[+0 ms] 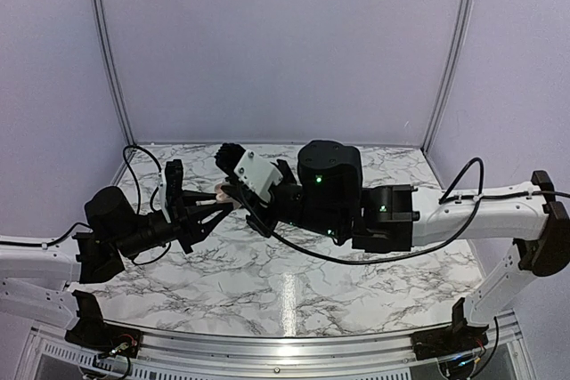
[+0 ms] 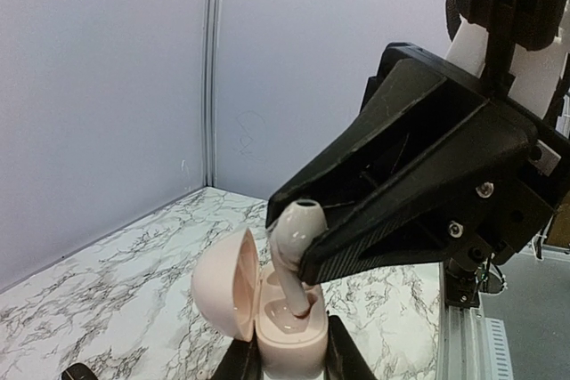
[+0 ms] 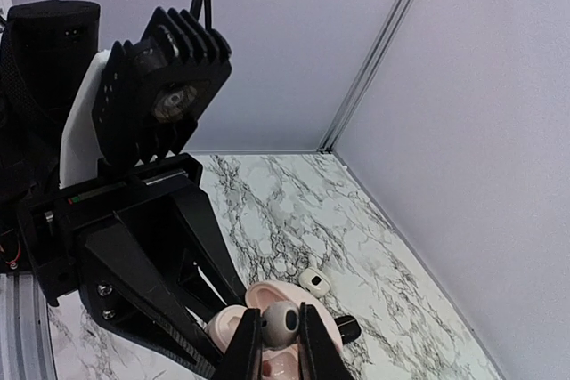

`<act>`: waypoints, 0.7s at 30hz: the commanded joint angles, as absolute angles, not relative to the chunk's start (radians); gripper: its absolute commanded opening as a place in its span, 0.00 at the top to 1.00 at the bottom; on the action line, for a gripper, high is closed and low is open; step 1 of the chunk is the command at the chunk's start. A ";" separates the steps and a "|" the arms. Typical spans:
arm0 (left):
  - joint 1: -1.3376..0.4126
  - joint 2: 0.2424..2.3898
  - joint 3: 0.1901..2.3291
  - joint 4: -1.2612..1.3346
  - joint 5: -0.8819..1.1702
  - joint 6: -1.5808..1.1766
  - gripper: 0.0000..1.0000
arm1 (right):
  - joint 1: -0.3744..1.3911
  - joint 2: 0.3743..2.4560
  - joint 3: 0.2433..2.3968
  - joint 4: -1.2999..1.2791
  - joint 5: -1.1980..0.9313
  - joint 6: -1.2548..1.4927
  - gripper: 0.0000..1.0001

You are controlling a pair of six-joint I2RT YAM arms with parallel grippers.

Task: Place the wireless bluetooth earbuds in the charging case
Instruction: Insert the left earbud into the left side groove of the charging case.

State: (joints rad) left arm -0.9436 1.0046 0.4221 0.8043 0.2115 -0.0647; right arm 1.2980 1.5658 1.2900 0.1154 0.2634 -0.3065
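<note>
A pale pink charging case [image 2: 223,287] stands open, its lid tipped to the left. My left gripper [image 2: 292,364] is shut on its base, one finger on each side. From the upper right my right gripper [image 2: 298,236] is shut on a pale pink earbud [image 2: 294,287], whose stem tip sits in the case's right socket. In the right wrist view the right gripper [image 3: 279,335] pinches the earbud's head [image 3: 280,322] above the case [image 3: 277,292]. In the top view both grippers meet above the table's back left, left gripper [image 1: 214,205], right gripper [image 1: 233,190].
A small white cube [image 3: 314,282] lies on the marble table [image 3: 294,211] just beyond the case. A small black item [image 3: 348,327] lies next to it. Pale walls close the table at the back and sides. The left arm's black body [image 3: 134,246] fills the left of the right wrist view.
</note>
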 commanded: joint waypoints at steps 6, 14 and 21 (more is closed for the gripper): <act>-0.946 0.975 0.407 0.855 0.203 -0.072 1.00 | 1.303 1.579 1.309 0.137 0.284 -0.307 0.98; -0.946 0.975 0.403 0.859 0.183 -0.076 1.00 | 1.302 1.572 1.299 0.112 0.311 -0.338 0.98; -0.946 0.983 0.408 0.864 0.183 -0.078 1.00 | 1.302 1.583 1.304 0.098 0.285 -0.332 0.98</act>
